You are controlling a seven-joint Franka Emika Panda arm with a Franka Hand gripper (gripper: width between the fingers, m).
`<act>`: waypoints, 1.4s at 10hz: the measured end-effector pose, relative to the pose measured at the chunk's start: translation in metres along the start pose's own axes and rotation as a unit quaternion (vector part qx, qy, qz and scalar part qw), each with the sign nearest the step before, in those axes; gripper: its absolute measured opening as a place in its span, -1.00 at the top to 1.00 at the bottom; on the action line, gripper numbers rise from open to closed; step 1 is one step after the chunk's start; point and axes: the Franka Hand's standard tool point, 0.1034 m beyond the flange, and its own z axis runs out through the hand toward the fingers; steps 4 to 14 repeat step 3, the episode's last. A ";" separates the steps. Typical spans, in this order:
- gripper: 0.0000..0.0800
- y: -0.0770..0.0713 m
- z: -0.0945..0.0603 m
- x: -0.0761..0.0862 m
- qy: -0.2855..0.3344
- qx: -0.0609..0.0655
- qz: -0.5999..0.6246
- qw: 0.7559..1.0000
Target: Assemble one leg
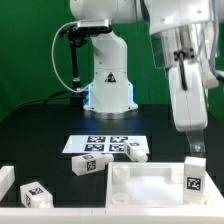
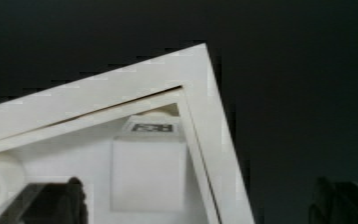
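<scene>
tool point(image 1: 193, 152) fingertips visible just above leg point(image 1: 192, 177), tray piece point(image 1: 140, 186) cropped by frame edge

No words or numbers readable: only a black warning triangle on the robot base point(image 1: 110, 77), and square marker tags on the marker board point(image 1: 100, 144) and the white blocks.

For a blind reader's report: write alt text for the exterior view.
The gripper is open above a white leg standing upright in a corner of the large white tray piece on a black table. More tagged white blocks lie beside the marker board.
</scene>
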 end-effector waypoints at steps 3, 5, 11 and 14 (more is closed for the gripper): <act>-0.62 0.002 0.007 0.001 0.004 -0.001 -0.001 1.000; -0.62 0.002 0.007 0.001 0.004 -0.001 -0.001 1.000; -0.62 0.002 0.007 0.001 0.004 -0.001 -0.001 1.000; -0.62 0.002 0.007 0.001 0.004 -0.001 -0.001 1.000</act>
